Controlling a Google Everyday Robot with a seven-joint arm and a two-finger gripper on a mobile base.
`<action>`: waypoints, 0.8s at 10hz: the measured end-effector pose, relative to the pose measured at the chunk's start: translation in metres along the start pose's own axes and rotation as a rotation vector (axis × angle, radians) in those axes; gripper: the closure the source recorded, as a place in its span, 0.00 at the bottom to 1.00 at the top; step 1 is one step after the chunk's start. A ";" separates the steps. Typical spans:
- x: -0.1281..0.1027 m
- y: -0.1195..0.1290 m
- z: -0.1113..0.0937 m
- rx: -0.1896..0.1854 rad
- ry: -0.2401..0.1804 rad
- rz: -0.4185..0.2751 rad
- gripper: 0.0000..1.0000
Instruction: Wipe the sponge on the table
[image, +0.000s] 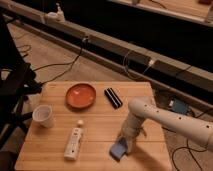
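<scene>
the pincer (128, 144) is clenched on the blue sponge (119, 149), low over the bench (100, 125) near its front edge, right of a bottle (74, 144).

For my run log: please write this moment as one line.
pincer: shut on sponge, low at near edge of table | sponge: right of white bottle

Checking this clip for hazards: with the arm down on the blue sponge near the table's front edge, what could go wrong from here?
1. The gripper is shut on the sponge close to the front edge of the table. A stroke toward that edge could carry the sponge off the wood.
2. The white bottle lies just left of the sponge. A leftward wipe might knock or roll it.
</scene>
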 end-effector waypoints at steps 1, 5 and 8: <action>0.013 -0.008 -0.008 0.005 0.021 0.000 1.00; 0.015 -0.075 -0.016 0.027 0.031 -0.103 1.00; -0.019 -0.112 -0.007 0.041 0.002 -0.214 1.00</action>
